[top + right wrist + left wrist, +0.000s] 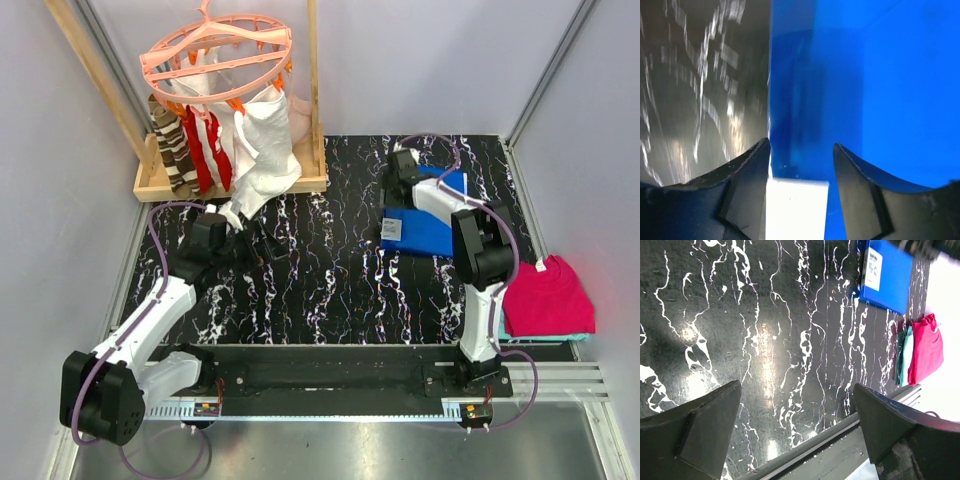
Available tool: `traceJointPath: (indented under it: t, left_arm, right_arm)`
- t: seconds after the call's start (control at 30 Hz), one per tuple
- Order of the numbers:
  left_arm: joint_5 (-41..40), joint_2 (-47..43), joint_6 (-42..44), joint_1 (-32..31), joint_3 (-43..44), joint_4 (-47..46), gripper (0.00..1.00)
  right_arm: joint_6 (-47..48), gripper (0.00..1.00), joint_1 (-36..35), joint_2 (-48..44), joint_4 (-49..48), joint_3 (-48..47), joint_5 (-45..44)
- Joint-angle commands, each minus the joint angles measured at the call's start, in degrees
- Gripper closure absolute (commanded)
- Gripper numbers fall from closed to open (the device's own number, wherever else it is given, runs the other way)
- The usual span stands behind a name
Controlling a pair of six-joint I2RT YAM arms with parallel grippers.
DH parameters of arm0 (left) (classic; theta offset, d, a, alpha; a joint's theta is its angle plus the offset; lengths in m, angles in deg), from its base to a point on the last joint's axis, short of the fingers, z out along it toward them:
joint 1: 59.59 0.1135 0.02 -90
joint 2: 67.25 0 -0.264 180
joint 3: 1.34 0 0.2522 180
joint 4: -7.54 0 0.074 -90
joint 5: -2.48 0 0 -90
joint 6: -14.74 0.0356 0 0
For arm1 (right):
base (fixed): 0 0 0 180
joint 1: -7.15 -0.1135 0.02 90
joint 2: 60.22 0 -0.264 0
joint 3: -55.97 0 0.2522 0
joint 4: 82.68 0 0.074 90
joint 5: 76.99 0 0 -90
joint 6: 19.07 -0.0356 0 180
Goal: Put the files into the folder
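Folder [425, 236] below right fingers [756, 161]; left fingers [715, 410] spread.

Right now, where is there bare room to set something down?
Bare: the middle of the table, between left gripper and folder. Crowded: far left by the drying rack; far right, right gripper over the folder.

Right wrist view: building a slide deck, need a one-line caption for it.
Right end effector over the blue folder's edge, a white patch between its fingers, black marbled tabletop alongside.
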Motion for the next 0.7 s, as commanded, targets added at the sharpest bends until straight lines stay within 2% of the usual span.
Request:
traceJointPath:
  t: [0.0, 0.07, 0.1, 0.17, 0.2, 0.23, 0.33, 0.4, 0.53, 0.67]
  left_arm:
    - [2.4, 0.1, 0.9, 0.2, 3.2, -1.3, 0.03]
    - [2.5, 0.0, 1.0, 0.3, 3.3, -1.1, 0.02]
    - [2.4, -0.3, 1.2, 0.2, 3.4, -1.1, 0.03]
    - [2.5, -0.3, 1.6, 0.2, 3.9, -0.2, 0.02]
    - [2.5, -0.5, 2.1, 0.3, 4.2, 0.1, 0.02]
    - [2.9, -0.6, 2.4, 0.2, 4.4, 0.4, 0.02]
    - [3.5, -1.3, 4.4, 0.3, 6.2, 1.6, 0.01]
    - [4.0, -1.4, 5.9, 0.3, 9.0, 2.5, 0.01]
    - [6.3, -2.4, 7.7, 0.2, 15.2, 4.5, 0.01]
    - [6.8, -4.1, 7.8, 0.2, 20.3, 4.4, 0.01]
  right_arm:
    - [-1.3, 0.35, 4.2, 4.8, 2.7, -12.1, 5.6]
    - [-1.3, 0.28, 4.2, 6.6, 5.0, -17.4, 7.7]
    - [-1.8, 0.21, 4.2, 6.6, 5.7, -18.5, 8.6]
    - [-2.2, 0.16, 4.2, 4.9, 7.4, -20.2, 10.1]
    - [-2.4, 0.09, 3.9, 3.6, 8.1, -20.2, 10.0]
    - [-2.6, 0.06, 3.6, 0.3, 8.6, -19.9, 9.6]
    - [-1.6, 0.0, 3.0, -7.9, 11.2, -16.7, 10.5]
    - [-1.7, 0.0, 3.1, -13.1, 13.6, -12.2, 12.1]
    - [-2.4, 0.0, 3.1, -33.4, 13.2, 2.8, 10.6]
    - [-0.8, 0.0, 3.1, -50.2, 13.8, 12.9, 9.8]
